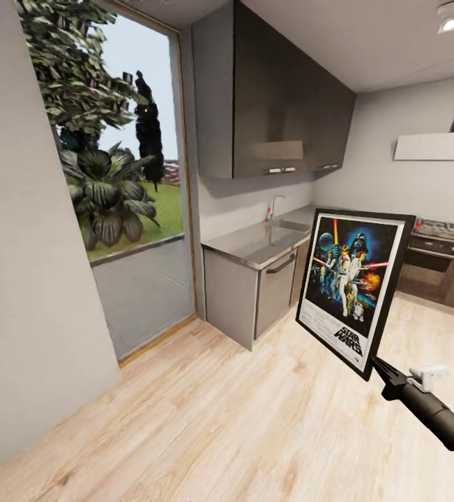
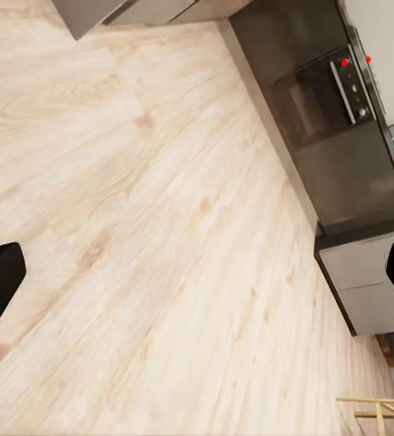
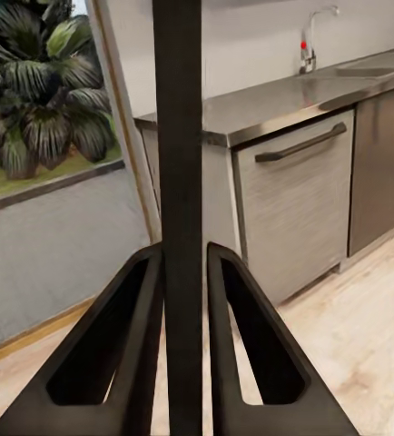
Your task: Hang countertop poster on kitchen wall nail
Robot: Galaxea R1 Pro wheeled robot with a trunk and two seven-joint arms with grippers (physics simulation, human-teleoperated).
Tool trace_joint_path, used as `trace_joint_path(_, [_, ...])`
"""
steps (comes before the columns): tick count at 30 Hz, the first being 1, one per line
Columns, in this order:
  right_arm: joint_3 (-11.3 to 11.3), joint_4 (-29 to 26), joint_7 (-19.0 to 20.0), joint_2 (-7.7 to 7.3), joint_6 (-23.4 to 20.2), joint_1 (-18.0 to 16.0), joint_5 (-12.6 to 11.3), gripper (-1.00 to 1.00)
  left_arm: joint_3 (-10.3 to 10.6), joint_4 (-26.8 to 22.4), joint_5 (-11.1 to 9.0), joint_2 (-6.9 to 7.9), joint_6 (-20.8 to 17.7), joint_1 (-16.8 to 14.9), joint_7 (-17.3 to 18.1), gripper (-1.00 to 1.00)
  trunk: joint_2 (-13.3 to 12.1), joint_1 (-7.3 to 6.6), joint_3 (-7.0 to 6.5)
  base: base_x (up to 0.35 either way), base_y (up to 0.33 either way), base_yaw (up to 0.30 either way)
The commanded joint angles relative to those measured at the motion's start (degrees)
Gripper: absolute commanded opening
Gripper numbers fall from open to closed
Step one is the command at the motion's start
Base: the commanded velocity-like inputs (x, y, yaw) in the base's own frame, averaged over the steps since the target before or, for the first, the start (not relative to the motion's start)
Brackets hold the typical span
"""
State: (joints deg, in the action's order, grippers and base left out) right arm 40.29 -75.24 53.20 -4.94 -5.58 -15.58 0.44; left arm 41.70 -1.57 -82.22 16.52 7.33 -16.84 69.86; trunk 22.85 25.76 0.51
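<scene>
The Star Wars poster hangs in the air over the wood floor, tilted, its black frame and white border facing me. My right gripper is shut on its lower right corner; in the right wrist view the frame's edge runs straight up between the two closed fingers. The steel kitchen countertop with its sink and tap lies behind the poster, beyond the gripper. My left gripper is open above bare floor, its two fingertips far apart. No wall nail is visible.
A tall window with plants outside takes up the left wall. Dark upper cabinets hang over the counter. The steel oven and white hood stand at the right. Light plank floor stretches ahead.
</scene>
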Motion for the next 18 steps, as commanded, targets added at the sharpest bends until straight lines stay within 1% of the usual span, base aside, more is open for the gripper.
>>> trace_joint_path(1, [0.14, -0.08, 0.45, 0.02, -0.68, -0.05, -0.09, -1.0, 0.49, 0.0, -0.31, 0.01, 0.58, -0.03, 0.01, 1.0, 0.07, 0.03, 0.05, -0.007, 0.0, 0.29])
trace_joint_path(18, [0.14, -0.08, 0.5, 0.02, -0.66, -0.03, -0.03, -1.0, 0.48, -0.01, -0.31, 0.02, 0.58, -0.03, 0.01, 1.0, 0.07, 0.03, 0.05, -0.001, 0.0, 0.29])
